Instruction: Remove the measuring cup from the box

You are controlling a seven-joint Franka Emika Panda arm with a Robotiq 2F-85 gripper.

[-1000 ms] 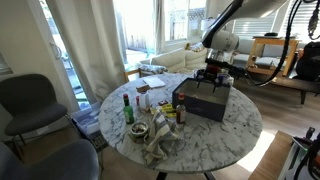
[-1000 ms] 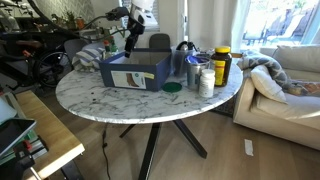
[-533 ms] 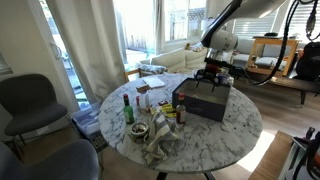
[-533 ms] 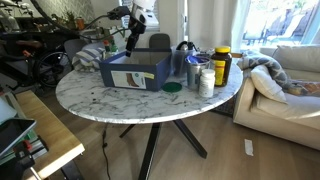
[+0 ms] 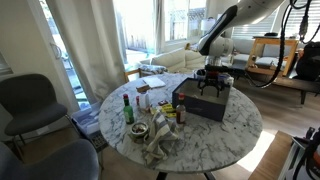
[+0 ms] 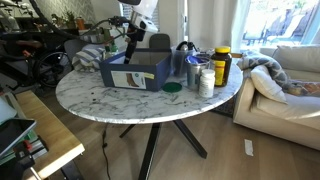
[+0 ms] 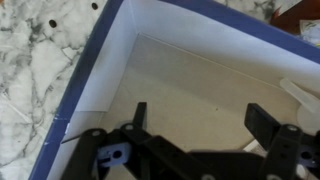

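Two fingers (image 7: 263, 122) spread, empty: we hold our gripper (image 7: 200, 125) above the box (image 7: 110, 70) to reach what may be the measuring cup (image 7: 300, 100) at three o'clock.

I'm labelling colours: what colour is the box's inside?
The box is white inside, with a dark blue rim; the wrist view shows it best.

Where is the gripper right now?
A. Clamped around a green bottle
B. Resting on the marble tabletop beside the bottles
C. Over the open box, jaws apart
C: the wrist view looks down past the gripper, its jaws apart and empty, into the box.
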